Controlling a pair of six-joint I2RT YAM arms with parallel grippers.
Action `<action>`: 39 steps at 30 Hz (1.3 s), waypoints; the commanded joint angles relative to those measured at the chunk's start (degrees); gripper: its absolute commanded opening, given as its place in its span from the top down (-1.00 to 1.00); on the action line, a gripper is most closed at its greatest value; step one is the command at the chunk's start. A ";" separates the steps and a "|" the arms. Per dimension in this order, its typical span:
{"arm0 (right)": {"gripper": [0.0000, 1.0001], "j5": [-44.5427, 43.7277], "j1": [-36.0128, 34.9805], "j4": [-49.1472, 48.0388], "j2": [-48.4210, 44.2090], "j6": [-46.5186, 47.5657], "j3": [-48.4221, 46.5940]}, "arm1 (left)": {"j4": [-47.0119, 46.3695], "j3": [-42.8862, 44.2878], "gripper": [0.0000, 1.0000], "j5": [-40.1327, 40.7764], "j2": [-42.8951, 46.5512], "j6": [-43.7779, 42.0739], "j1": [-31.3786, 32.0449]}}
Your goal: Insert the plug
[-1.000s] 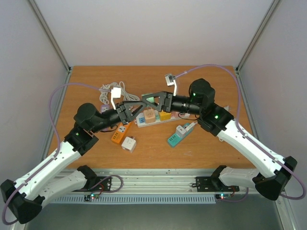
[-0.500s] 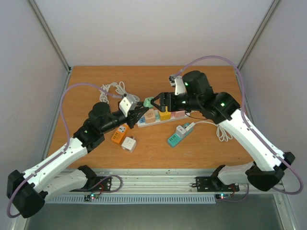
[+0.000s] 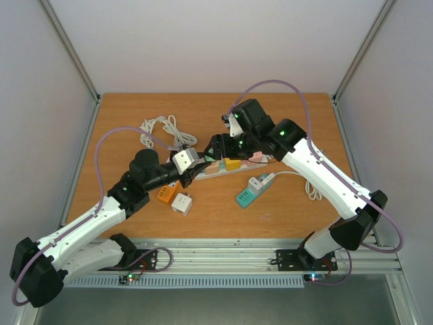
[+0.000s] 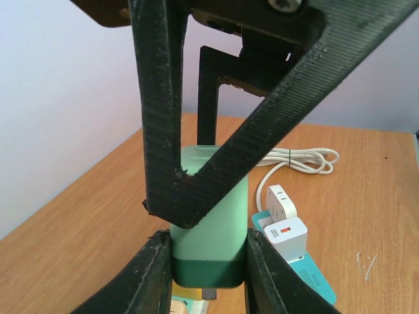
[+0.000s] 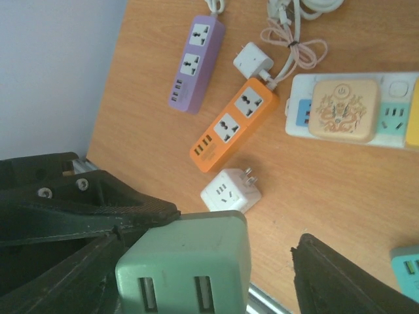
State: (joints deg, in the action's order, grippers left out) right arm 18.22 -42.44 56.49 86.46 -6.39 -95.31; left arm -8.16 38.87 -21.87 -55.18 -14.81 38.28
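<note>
A light green plug (image 4: 209, 216) with a dark green base and two USB ports (image 5: 186, 268) hangs in the air above the left end of the white power strip (image 3: 238, 168). My left gripper (image 4: 208, 278) is shut on its dark base, one finger on each side. My right gripper (image 5: 206, 271) is open around the plug's port end. Its right finger (image 5: 340, 278) stands clear of the plug. In the top view the two grippers meet at the strip's left end (image 3: 205, 160). The plug's prong tip shows just under the base.
A tan adapter (image 5: 345, 109) sits in the white strip. An orange strip (image 5: 234, 124), a purple strip (image 5: 196, 62) and a white cube adapter (image 5: 230, 191) lie left of it. A teal strip with white chargers (image 3: 254, 189) lies to the right. Coiled white cables (image 3: 162, 126) lie behind.
The left gripper carried the green plug down toward the strip's left end. The left arm came down with it and its jaws still clamp the plug's base.
</note>
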 commanded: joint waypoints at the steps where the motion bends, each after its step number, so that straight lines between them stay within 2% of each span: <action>1: -0.37 2.40 -0.34 1.59 -0.45 -1.38 -1.23 | -5.45 -0.27 0.99 -1.42 -0.02 -2.94 0.10; 5: -0.11 5.79 -0.34 1.10 -0.63 -1.77 -0.14 | -5.48 -0.27 0.99 -0.63 0.42 -2.80 0.12; 9: 0.29 8.93 -0.33 -0.13 -0.88 -1.38 0.62 | -4.50 0.84 0.99 0.18 0.85 -1.11 0.11; 10: 0.38 8.19 -0.33 -0.21 -1.02 -1.05 0.79 | -4.27 0.93 0.94 0.14 1.09 -0.65 0.12; 12: 0.46 5.93 0.04 -0.16 -1.48 -0.32 0.98 | -5.17 0.96 0.60 1.44 1.64 1.03 0.13; 17: 0.52 1.49 3.47 -0.54 -3.17 4.18 1.13 | -9.22 0.51 -0.59 8.47 4.63 11.94 0.13; 19: 0.52 -1.50 5.37 0.00 -3.71 7.26 1.20 | -9.33 0.65 -0.96 12.44 6.17 17.52 0.13; 23: 0.52 -4.97 10.51 0.58 -3.84 11.97 2.90 | 0.02 4.73 -0.99 20.35 8.88 27.84 0.06; 28: 0.52 -12.99 14.53 0.63 -2.66 16.31 5.92 | 24.71 15.45 -0.99 27.66 9.54 36.77 0.01; 31: 0.52 -15.00 14.95 -0.33 -0.50 18.22 7.06 | 31.11 19.13 -0.99 27.20 10.60 36.34 0.02; 36: 0.53 -11.61 14.40 -3.31 3.62 18.27 7.77 | 35.88 18.90 -0.99 26.57 15.53 32.07 0.02; 39: 0.54 -9.96 13.86 -5.69 5.28 17.49 8.52 | 39.62 18.57 -0.99 29.68 17.86 28.57 0.01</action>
State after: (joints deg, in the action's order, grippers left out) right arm 6.92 -27.81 54.68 90.17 10.28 -87.68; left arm 24.21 57.06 3.97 -40.05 17.69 38.33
